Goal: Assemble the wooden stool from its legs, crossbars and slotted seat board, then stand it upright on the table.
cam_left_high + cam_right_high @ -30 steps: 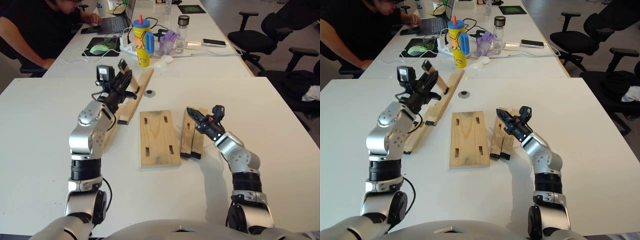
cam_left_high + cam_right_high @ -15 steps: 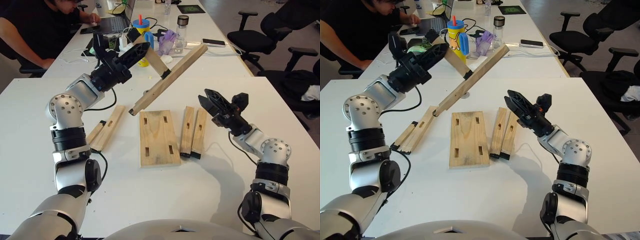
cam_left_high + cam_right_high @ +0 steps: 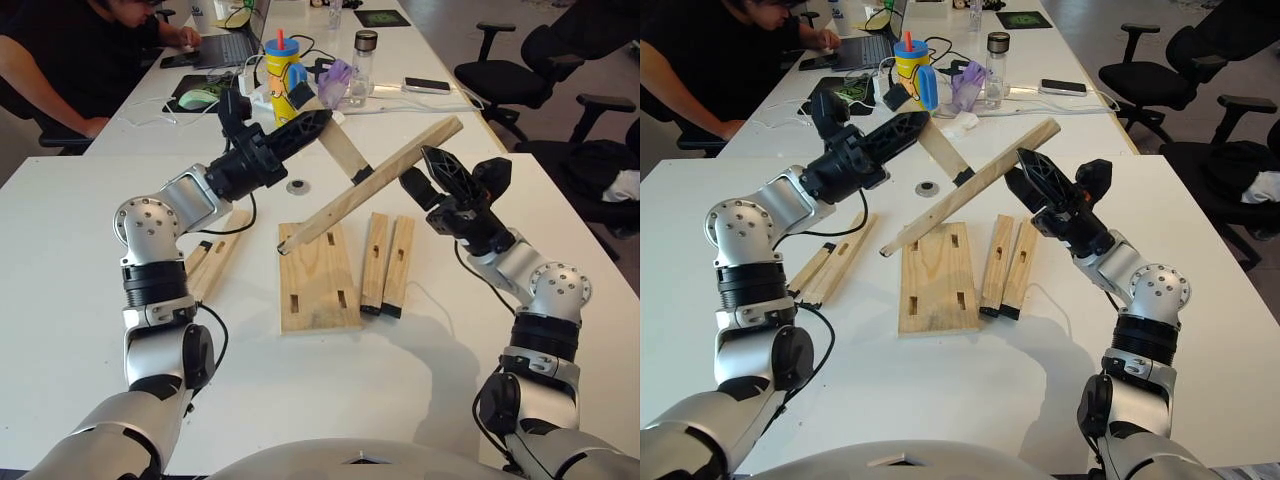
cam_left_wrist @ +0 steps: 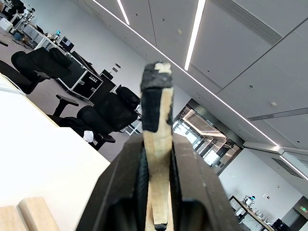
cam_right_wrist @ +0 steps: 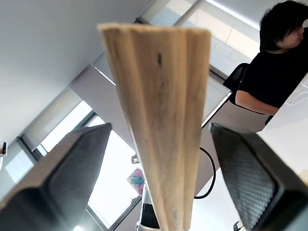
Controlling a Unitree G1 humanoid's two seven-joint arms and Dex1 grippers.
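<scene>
Two pincers meet on one T-shaped wooden piece held up above the white surface [image 3: 70, 300]. The left pincer [image 3: 316, 119] is pressed tight on the short crossbar [image 3: 341, 152], close to its black-tipped end. That crossbar joins a long leg [image 3: 335, 211], which slants from over the 11 o'clock corner of the slotted seat board [image 3: 318, 285] up toward 2 o'clock; whether its low end touches the board I cannot tell. The right pincer [image 3: 416, 171] is spread wide, one finger on each side of the leg's upper end and clear of the wood. The board lies flat mid-surface. A pair of legs [image 3: 388, 262] lies side by side at its 3 o'clock, and another pair of pieces [image 3: 216, 262] at its 9 o'clock.
</scene>
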